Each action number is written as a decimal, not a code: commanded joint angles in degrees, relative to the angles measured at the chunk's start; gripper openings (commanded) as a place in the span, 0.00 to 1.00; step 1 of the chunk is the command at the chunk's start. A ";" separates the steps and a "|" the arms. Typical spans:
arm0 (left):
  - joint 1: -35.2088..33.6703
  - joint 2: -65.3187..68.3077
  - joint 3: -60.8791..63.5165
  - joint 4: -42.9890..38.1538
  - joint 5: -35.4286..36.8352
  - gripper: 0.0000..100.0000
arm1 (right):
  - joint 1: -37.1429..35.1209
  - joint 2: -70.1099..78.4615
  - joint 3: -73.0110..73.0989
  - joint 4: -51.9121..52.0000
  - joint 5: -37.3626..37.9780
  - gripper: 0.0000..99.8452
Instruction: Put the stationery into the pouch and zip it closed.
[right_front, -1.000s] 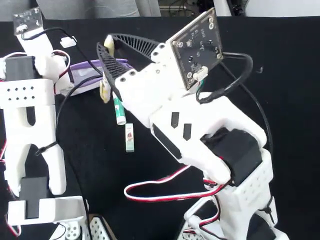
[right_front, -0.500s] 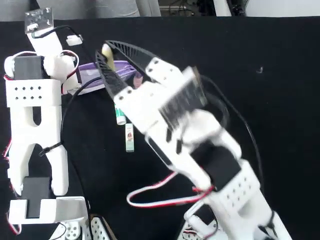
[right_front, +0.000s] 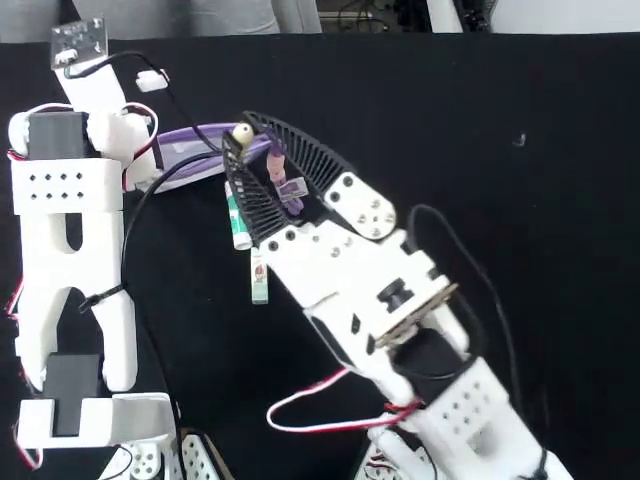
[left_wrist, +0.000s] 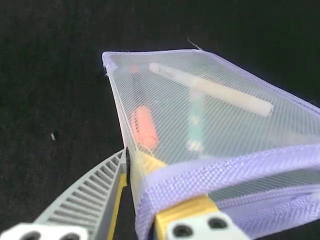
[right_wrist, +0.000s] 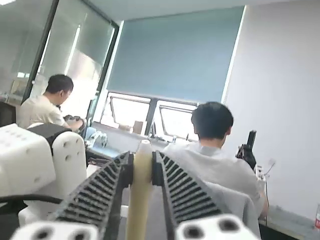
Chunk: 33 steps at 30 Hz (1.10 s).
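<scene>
The right gripper (right_wrist: 142, 161) is clamped on a cream pen (right_wrist: 139, 200), with the pen's tip by the pouch (right_front: 185, 160).

The left gripper (left_wrist: 144, 197) has its jaws closed on the pouch's purple rim and holds it up off the black table (right_front: 560, 200). An orange piece (left_wrist: 144, 127) and a pale pen (left_wrist: 210, 90) show through the mesh, probably inside, though the weave makes that hard to confirm. A green marker (right_front: 238, 222) and a small stick (right_front: 260, 276) lie on the table near the pouch. The risk is that the pen meets the rim rather than the opening. That could twist it in the jaws or drag the fabric out of the left gripper's pinch.
</scene>
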 joint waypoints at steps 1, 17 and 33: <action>0.84 -1.76 -3.30 0.53 0.09 0.03 | 1.23 -0.84 6.99 -14.95 -0.53 0.01; 0.92 -1.76 -3.30 0.62 0.09 0.03 | 7.56 9.36 10.86 -32.79 -6.42 0.01; 0.66 -1.76 -3.30 0.62 0.09 0.03 | 6.68 25.71 9.36 -46.42 -6.51 0.01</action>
